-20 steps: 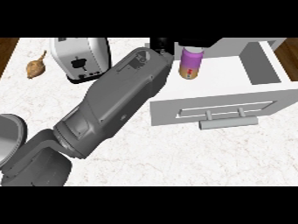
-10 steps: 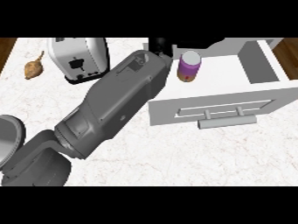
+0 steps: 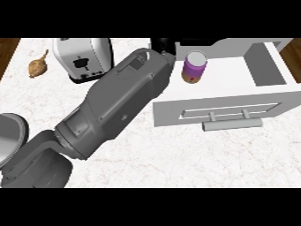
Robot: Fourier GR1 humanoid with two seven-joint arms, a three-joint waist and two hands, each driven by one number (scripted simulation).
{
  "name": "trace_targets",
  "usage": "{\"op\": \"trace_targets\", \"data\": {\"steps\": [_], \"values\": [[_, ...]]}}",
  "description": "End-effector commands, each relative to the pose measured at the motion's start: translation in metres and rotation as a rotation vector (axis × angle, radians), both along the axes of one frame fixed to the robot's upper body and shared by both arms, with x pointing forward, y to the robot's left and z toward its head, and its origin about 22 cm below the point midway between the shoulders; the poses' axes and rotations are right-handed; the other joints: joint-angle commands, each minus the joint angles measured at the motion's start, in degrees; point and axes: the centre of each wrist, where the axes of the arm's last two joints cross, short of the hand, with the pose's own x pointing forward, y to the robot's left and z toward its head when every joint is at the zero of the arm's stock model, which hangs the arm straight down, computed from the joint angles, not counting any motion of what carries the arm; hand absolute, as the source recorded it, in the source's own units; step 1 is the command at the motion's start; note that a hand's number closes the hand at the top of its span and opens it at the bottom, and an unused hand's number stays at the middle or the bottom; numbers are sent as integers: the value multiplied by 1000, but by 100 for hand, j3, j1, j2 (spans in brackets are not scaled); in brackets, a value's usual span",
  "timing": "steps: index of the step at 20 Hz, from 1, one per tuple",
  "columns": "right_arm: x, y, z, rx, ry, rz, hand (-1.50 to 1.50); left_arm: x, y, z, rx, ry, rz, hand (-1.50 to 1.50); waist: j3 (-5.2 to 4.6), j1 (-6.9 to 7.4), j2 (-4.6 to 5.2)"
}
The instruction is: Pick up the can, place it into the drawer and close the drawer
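Standing by drawer [image 3: 270, 66] wall: can [image 3: 194, 67]

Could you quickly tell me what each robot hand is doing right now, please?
Left robot hand: only dark parts show past the forearm, left of the can and above it; fingers cannot be told.
Right robot hand: not in view.

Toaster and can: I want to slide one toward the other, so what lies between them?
In the head view, the left forearm lies between the toaster and the can.
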Motion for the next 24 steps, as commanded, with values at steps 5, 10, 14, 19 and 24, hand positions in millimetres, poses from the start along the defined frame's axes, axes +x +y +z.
{"op": "trace_targets", "data": {"steps": [5, 10, 14, 19, 24], "values": [[25, 33, 14, -252, -81, -12, -150, -1, -4, 8, -22, -63, 9, -150, 0, 236, 16], [47, 61, 13, -357, -84, -5, -150, -3, -7, 14, -50, -27, 9, -150, -3, 268, -1], [89, 76, 13, -481, -78, -21, -150, -8, -14, 22, -56, -14, -16, -150, -8, 457, -23], [128, 107, 0, -552, -99, -73, -150, 5, 14, 17, -31, 2, -27, -150, -12, 610, -76], [162, 128, -16, -699, -84, -56, -150, 4, 14, 24, -19, -4, 11, -150, -10, 582, -106]]}}
